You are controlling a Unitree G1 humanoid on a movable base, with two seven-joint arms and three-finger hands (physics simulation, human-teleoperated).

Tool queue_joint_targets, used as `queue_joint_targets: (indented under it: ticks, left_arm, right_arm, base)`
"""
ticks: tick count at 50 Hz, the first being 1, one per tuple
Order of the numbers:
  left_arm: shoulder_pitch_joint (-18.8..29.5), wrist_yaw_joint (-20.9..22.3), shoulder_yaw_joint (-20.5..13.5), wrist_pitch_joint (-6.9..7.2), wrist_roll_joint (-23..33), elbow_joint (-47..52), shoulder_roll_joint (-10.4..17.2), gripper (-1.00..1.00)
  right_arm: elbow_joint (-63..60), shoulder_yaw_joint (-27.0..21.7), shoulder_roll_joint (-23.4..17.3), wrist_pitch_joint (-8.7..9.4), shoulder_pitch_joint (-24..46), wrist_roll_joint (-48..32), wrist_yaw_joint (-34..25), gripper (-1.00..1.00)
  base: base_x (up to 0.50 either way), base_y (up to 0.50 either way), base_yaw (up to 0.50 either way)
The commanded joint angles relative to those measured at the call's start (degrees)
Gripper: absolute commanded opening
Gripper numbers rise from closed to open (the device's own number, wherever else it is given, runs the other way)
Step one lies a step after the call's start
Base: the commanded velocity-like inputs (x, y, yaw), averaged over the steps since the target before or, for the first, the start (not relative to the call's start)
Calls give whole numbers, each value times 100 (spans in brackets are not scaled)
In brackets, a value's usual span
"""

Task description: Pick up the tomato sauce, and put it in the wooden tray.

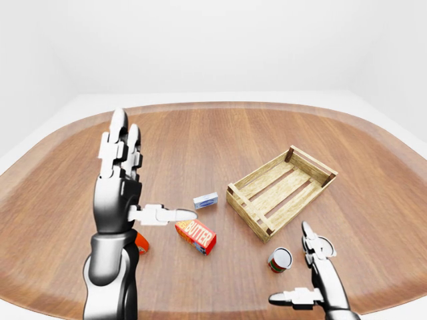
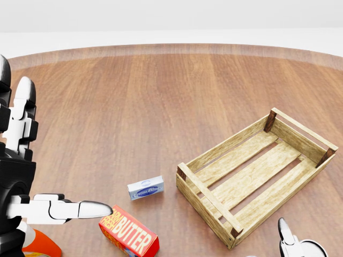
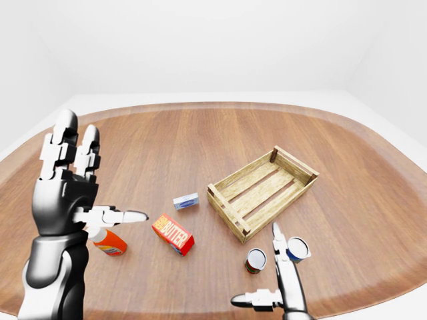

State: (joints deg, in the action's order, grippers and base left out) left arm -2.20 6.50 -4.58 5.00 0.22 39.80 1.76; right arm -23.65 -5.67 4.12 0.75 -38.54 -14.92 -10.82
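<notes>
Pale wooden tray [image 2: 257, 171], red butter box [image 2: 128, 238], orange bottle [image 3: 109, 242], reddish-brown table [image 2: 161, 96]

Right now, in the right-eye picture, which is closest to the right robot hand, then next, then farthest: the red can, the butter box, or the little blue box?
From the right robot hand:
1. Red can, just to its upper left.
2. Butter box, farther left, mid-table.
3. Little blue box, higher up and left, beside the wooden tray.

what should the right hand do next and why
Probably ease the right hand up and left toward the tomato sauce can, fingers kept spread. The hand is open and empty, the can stands upright just to its left, apart from it, and the wooden tray holds nothing yet. A second, blue can stands close on the right, so aim carefully.
</notes>
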Motion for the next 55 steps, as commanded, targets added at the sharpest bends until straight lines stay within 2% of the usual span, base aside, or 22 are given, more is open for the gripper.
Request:
queue_joint_targets:
  ticks: [1, 12, 32, 33, 38, 45, 55]
  left_arm:
    - [-19, 10, -5, 0, -8, 71, 2, 100]
    - [-48, 1, 37, 0, 25, 68, -11, 100]
    - [-75, -5, 76, 0, 42, 20, -25, 100]
    - [-75, -3, 76, 0, 46, 7, -22, 100]
    - [-76, -1, 76, 0, 48, -2, -23, 100]
    - [-68, 15, 54, 0, 34, 56, -15, 100]
    - [-66, 18, 74, 0, 42, 19, -19, 100]
  right_arm:
    - [288, -114, 25, -67, 170, -19, 18, 100]
    - [518, -214, 37, -84, 335, -47, 30, 100]
    - [1070, -359, 11, -222, 655, -108, 105, 100]
    - [1229, -349, -4, -307, 711, -130, 157, 100]
    - [1417, -313, -35, -375, 781, -128, 240, 100]
    - [1944, -294, -158, -573, 1005, -75, 421, 100]
    - [2381, -232, -249, -575, 1164, -69, 620, 100]
  base:
    - [0, 0, 0]
    - [0, 0, 0]
    - [0, 0, 0]
    - [0, 0, 0]
    - [0, 0, 0]
    - [0, 0, 0]
    - [0, 0, 0]
